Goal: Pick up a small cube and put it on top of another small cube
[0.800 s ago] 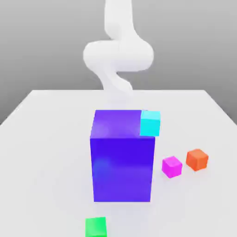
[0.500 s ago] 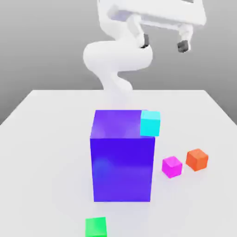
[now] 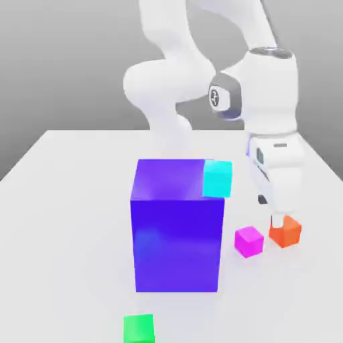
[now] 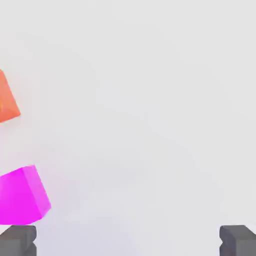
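Still on approach, nothing grasped. Small plain magenta-pink cube [image 4: 22, 196] sits on the white table [image 3: 74, 201] just beside one dark fingertip [image 4: 17, 240], outside the gap. Gripper [image 4: 128, 240] jaws wide, empty. Next: shift sideways to centre over it, then descend. Orange-red cube [image 4: 7, 97] close beyond; bare table between the fingers.

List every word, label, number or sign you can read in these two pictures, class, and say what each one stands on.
No readable text anywhere.
Arm joint: a small dark mark on a round cap, too small to read.
Big blue-purple block, magenta cube, orange-red cube, cyan cube, green cube and table: plain faces, no lettering.
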